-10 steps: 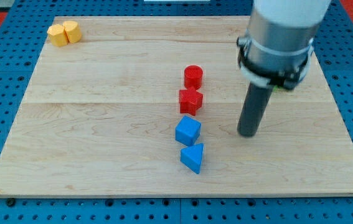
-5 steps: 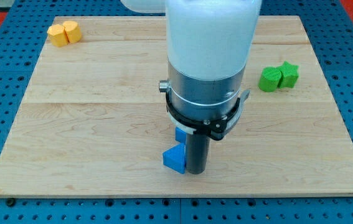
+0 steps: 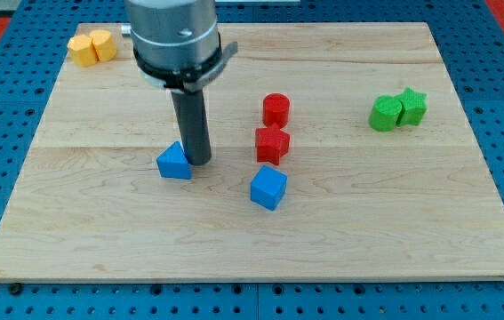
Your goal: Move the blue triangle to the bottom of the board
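Note:
The blue triangle (image 3: 173,163) lies on the wooden board (image 3: 100,222), left of centre. My tip (image 3: 199,162) rests on the board touching the triangle's right side. The dark rod rises from there to the arm's grey body at the view's top. A blue cube (image 3: 268,188) sits to the right of the tip, apart from it.
A red cylinder (image 3: 276,109) and a red star-like block (image 3: 272,143) stand above the blue cube. Two green blocks (image 3: 397,110) sit at the right. Two yellow blocks (image 3: 91,46) sit in the top left corner.
My tip has swept from the right to the lower centre, then up and left. The blue triangle has moved with it, left and upward, away from the blue cube.

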Robot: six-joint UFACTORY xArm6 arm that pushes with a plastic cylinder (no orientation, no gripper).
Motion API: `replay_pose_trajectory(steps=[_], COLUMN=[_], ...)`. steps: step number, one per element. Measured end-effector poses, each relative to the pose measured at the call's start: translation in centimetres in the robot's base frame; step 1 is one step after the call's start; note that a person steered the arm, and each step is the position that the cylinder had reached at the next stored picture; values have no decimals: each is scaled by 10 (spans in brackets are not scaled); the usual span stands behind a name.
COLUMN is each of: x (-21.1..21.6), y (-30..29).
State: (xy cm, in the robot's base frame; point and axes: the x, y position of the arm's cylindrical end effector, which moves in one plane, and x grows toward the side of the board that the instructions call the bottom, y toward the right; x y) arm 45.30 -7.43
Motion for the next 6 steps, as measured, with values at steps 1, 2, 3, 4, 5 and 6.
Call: replay_pose_trajectory(steps=[1, 2, 3, 4, 5, 6], x=[-4, 41, 76, 98, 113, 118], y=[-26, -30, -30, -41, -33, 4])
